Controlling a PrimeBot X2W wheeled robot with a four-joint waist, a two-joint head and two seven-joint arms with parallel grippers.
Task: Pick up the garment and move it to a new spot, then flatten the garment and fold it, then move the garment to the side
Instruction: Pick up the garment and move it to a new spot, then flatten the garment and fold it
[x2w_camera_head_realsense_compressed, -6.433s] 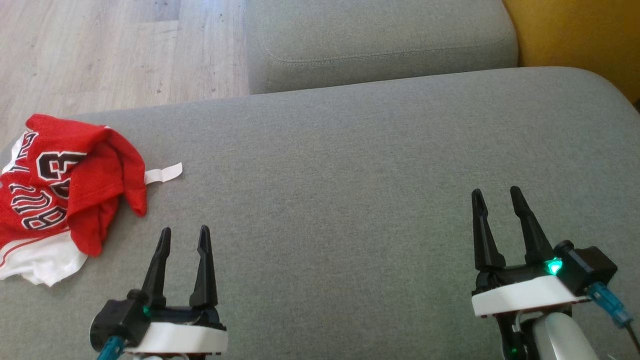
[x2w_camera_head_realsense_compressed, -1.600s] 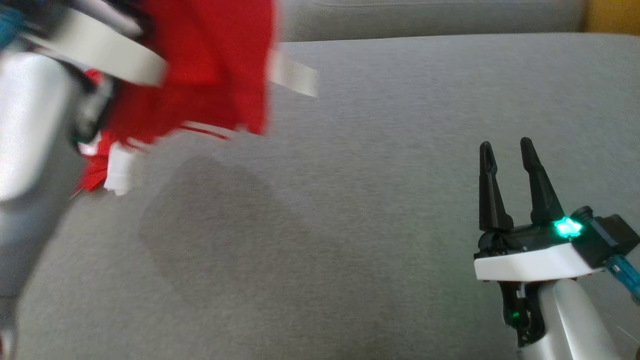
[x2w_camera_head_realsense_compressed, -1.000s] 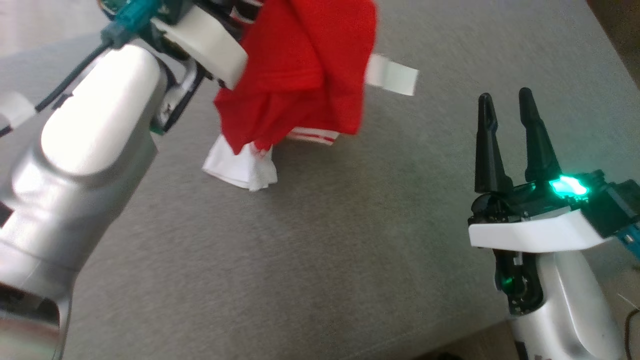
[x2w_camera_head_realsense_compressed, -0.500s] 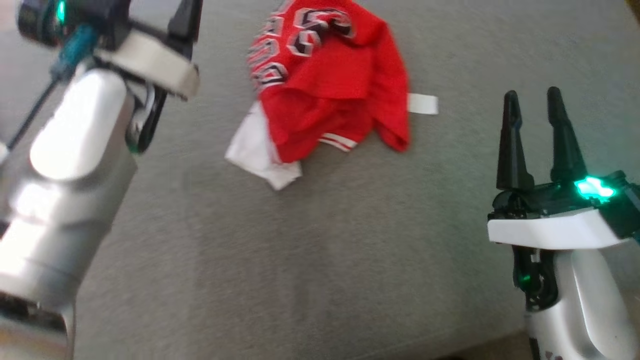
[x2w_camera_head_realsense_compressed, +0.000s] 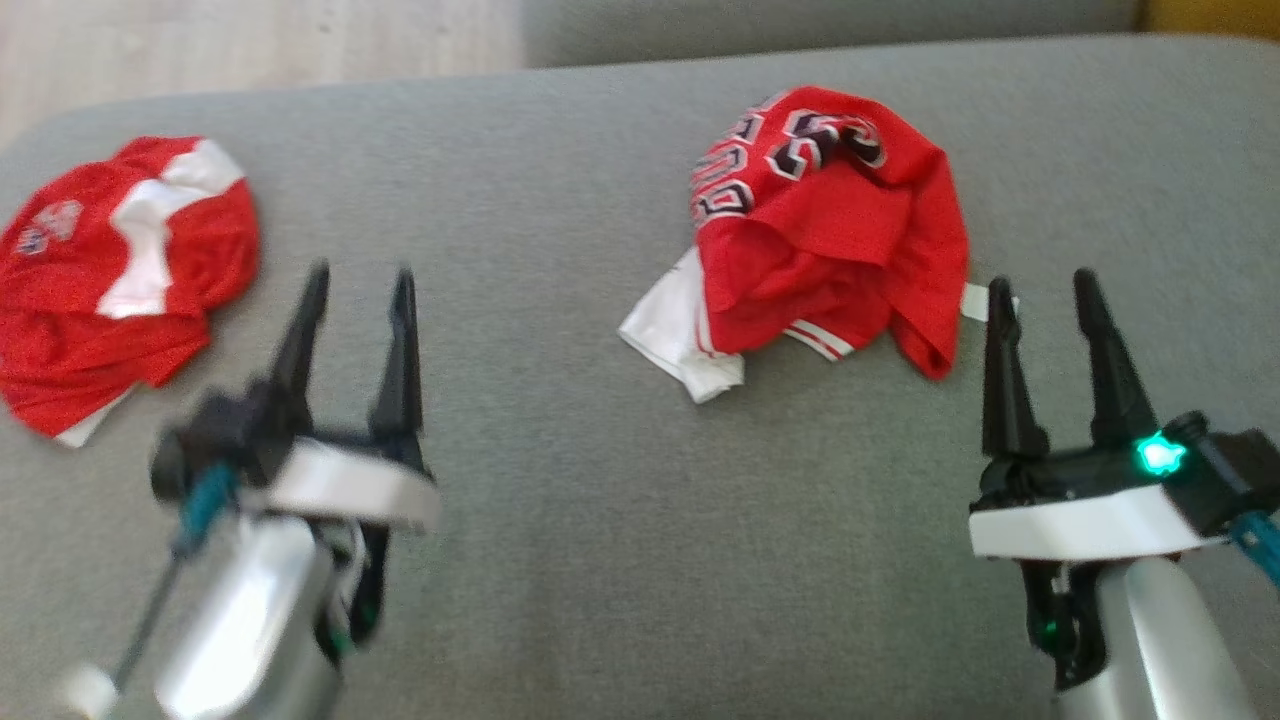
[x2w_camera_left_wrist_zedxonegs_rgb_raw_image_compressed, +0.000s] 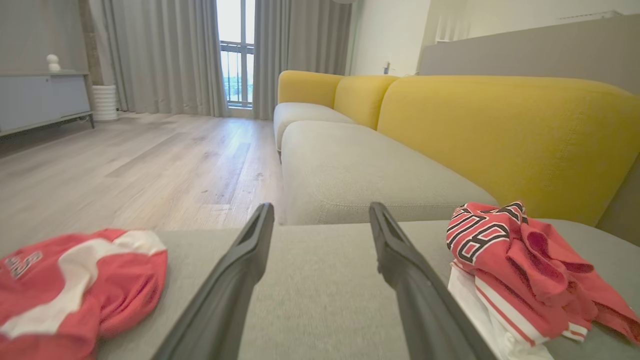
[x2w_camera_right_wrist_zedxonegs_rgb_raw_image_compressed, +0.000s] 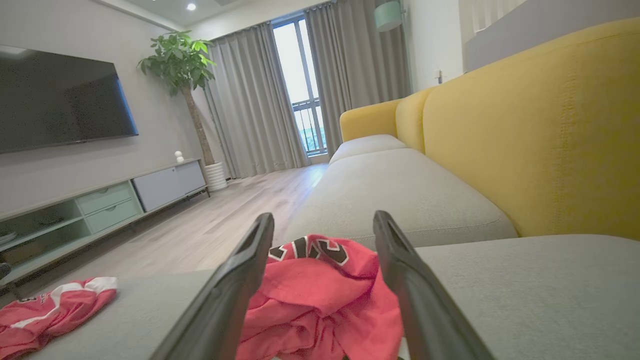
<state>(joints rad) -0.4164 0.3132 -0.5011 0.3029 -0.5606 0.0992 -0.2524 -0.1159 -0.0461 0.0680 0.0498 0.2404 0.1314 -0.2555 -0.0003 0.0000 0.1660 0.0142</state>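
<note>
The garment (x2w_camera_head_realsense_compressed: 820, 220), a crumpled red jersey with black-and-white lettering and a white lining, lies on the grey sofa cushion (x2w_camera_head_realsense_compressed: 600, 520) right of centre. Its white tag (x2w_camera_head_realsense_compressed: 975, 300) pokes out by my right gripper's left finger. My right gripper (x2w_camera_head_realsense_compressed: 1040, 290) stands open just below the jersey's right edge, touching nothing. In the right wrist view the jersey (x2w_camera_right_wrist_zedxonegs_rgb_raw_image_compressed: 320, 295) sits between and beyond the open fingers (x2w_camera_right_wrist_zedxonegs_rgb_raw_image_compressed: 250, 265). My left gripper (x2w_camera_head_realsense_compressed: 355, 285) is open and empty at the lower left. From the left wrist, the jersey (x2w_camera_left_wrist_zedxonegs_rgb_raw_image_compressed: 515, 260) lies to the right of the gripper (x2w_camera_left_wrist_zedxonegs_rgb_raw_image_compressed: 320, 210).
A second red-and-white garment (x2w_camera_head_realsense_compressed: 120, 270) lies bunched at the cushion's left end. Another grey seat cushion (x2w_camera_left_wrist_zedxonegs_rgb_raw_image_compressed: 360, 175) and the yellow backrest (x2w_camera_left_wrist_zedxonegs_rgb_raw_image_compressed: 500, 135) lie beyond. Wooden floor (x2w_camera_head_realsense_compressed: 250, 40) runs past the far left edge, and a TV cabinet (x2w_camera_right_wrist_zedxonegs_rgb_raw_image_compressed: 100, 205) stands across the room.
The left gripper let go of the jersey, which now lies on the cushion, and the left arm drew back to the lower left. The camera shifted, bringing the second garment into view.
</note>
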